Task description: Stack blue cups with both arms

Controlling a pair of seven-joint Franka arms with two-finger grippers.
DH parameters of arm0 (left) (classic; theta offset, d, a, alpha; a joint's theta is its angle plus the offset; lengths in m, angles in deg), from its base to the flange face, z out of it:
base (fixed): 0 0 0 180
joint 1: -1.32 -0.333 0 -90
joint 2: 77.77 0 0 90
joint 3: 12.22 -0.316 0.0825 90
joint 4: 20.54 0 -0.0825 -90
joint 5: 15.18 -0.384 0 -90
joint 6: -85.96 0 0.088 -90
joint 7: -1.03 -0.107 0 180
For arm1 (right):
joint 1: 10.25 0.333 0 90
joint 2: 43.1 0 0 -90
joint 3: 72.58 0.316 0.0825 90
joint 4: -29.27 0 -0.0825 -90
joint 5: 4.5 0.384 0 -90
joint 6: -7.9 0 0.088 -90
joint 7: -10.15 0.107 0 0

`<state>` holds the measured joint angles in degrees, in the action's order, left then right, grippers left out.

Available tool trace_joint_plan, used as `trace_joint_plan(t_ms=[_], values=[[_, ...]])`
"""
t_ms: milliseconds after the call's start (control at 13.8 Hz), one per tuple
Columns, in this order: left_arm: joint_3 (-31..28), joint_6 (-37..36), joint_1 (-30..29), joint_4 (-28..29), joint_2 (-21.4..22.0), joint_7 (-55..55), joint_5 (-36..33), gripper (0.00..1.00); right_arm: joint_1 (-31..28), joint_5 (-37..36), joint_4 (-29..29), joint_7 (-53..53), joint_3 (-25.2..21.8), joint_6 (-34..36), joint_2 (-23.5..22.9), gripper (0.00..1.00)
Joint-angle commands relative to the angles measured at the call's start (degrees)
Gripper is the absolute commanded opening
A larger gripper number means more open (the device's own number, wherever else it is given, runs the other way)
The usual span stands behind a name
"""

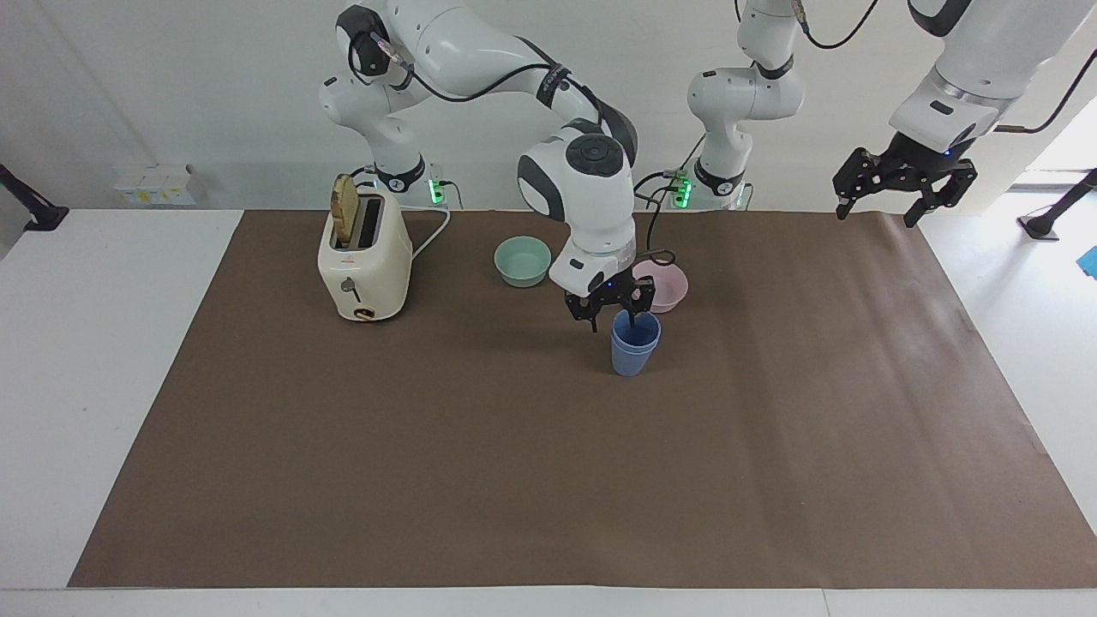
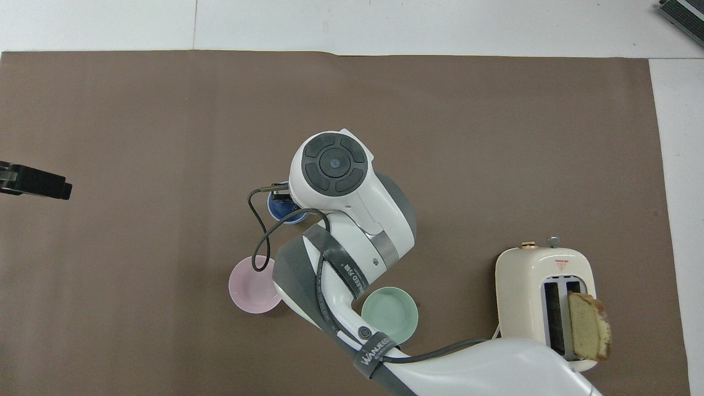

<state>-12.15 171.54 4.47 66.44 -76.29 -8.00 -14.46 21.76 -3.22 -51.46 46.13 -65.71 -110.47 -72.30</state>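
The two blue cups (image 1: 635, 344) stand nested as one stack on the brown mat, a little farther from the robots than the pink bowl (image 1: 667, 283). In the overhead view the stack (image 2: 280, 207) is mostly hidden under the right arm's wrist. My right gripper (image 1: 613, 323) is open just above the stack's rim. One finger hangs at the cup's mouth and the other is outside it, toward the right arm's end. My left gripper (image 1: 876, 212) is open and empty. It waits high over the left arm's end of the table and shows at the overhead view's edge (image 2: 34, 182).
A green bowl (image 1: 523, 260) sits beside the pink bowl, toward the right arm's end. A cream toaster (image 1: 364, 257) with a slice of bread in one slot stands farther toward that end. A brown mat (image 1: 548, 480) covers the table.
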Motion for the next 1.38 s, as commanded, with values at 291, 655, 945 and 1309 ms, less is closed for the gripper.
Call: trace_joint_plan(t_ms=[291, 655, 945, 1309], values=[[0.46, -0.58, -0.86, 0.29, 0.63, -0.90, -0.72, 1.00, -4.84, -6.89, 0.82, -3.53, -0.29, 5.76, 3.01, 1.00], [0.46, -0.67, -0.86, 0.29, 0.63, -0.90, -0.72, 1.00, -12.40, -8.04, 1.18, -16.46, -0.28, 14.91, 8.81, 1.00], [0.46, -0.84, -0.86, 0.29, 0.63, -0.90, -0.72, 1.00, -16.88, -8.04, 1.53, -21.82, -0.29, 20.98, 12.67, 1.00], [0.46, -0.76, -0.86, 0.29, 0.63, -0.99, -0.72, 1.00, -23.92, -7.52, 1.45, -27.81, -0.11, 25.55, 17.68, 1.00]])
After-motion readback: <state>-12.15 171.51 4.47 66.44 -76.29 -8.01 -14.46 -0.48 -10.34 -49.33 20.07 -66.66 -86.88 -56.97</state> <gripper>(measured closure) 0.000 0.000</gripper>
